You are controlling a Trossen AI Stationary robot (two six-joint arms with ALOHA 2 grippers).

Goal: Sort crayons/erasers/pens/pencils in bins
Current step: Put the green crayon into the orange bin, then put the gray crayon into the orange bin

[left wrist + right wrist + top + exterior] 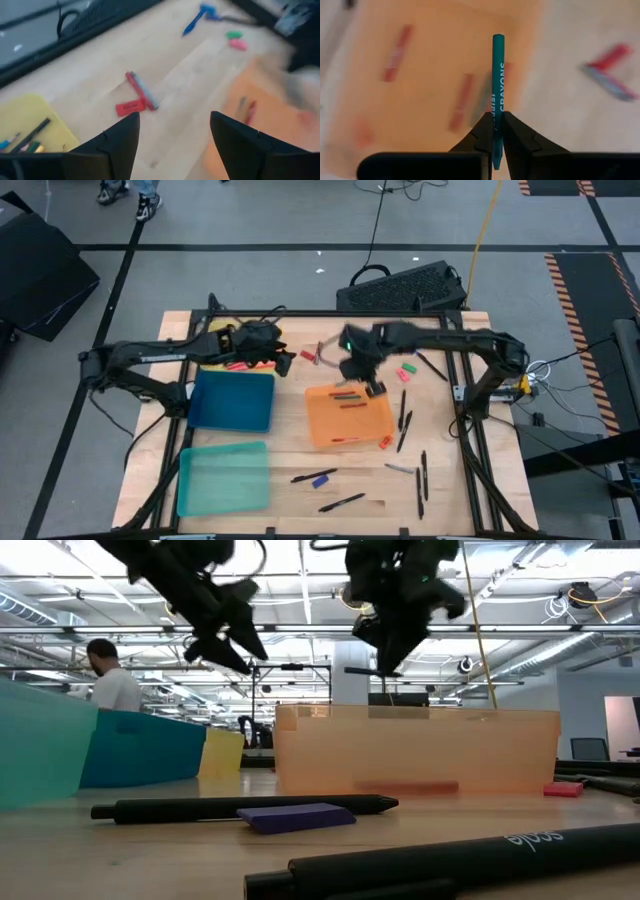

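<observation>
On the left of the counter (290, 455), the left gripper (283, 361) hovers above the wood just beside the yellow bin (212, 332). Its jaws stand wide apart and hold nothing. In the left wrist view a red eraser (130, 107) lies below them, touching a red crayon (136, 86) and a grey crayon (148, 96) that lie side by side. That view also shows a few pens and pencils in the yellow bin, too partly seen to count.

Four bins are on the counter: yellow at the back left, the blue bin (233, 400) in front of it, the teal bin (222, 477) nearest, and the orange bin (348, 418) in the middle.

The right gripper (372, 388) hangs over the far edge of the orange bin. Its jaws are closed tight on a teal crayon (497, 80), which sticks straight out past the fingertips. The bin below holds at least three red crayons, blurred.

To the right lie two erasers, a green eraser (403, 364) and a pink eraser (408, 370) touching it. Several dark pens (402, 420) are scattered across the front and right of the counter, and a blue eraser (321, 479) lies against one of them.
</observation>
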